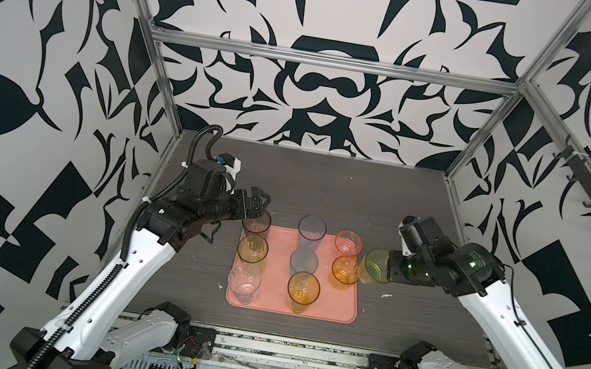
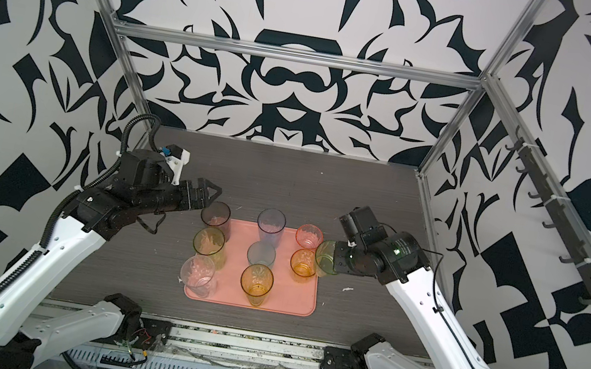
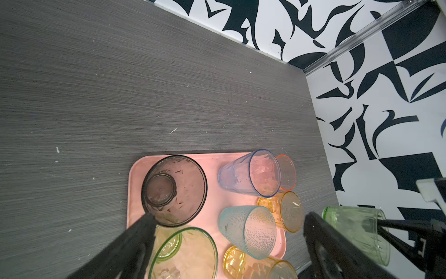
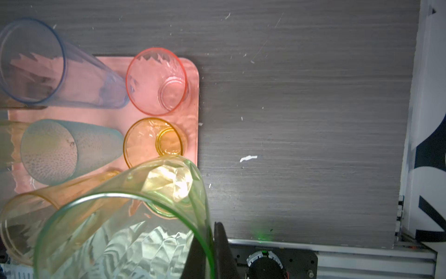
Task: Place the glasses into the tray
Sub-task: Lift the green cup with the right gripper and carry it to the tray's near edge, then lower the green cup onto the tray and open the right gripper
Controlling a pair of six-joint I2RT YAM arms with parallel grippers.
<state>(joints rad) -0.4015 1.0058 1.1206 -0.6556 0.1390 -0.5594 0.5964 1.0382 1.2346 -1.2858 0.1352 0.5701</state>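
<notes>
**Last glass hangs at the tray's edge**

You have the green glass [image 1: 373,265] pinched by its wall in the right gripper [image 1: 387,270]. The jaws are closed down on the rim, one finger inside and one outside, as the right wrist view shows. The glass hangs tilted, base leading, just ahead of the fingertips at the right edge of the tray [image 1: 331,301]. You cannot tell whether it touches the short amber glass [image 1: 345,269] beside it. The rim grip looks chosen so the base can go down first and the fingers can lift clear of close neighbours. Eight glasses already stand on the tray. The one bare patch lies ahead of this gripper and toward the robot, so that is likely your slot.

The left gripper [image 1: 259,210] stands fully open and holds nothing. It hovers above the smoky glass [image 1: 256,227] at the tray's far corner, with one fingertip at the rim in the left wrist view. It seems to have nothing left to fetch.

Under the tray is a dark grey wood-grain table [image 1: 326,182], flecked with pale specks. Black-and-white patterned walls [image 1: 320,96] and an aluminium frame [image 1: 330,62] close it in.
</notes>
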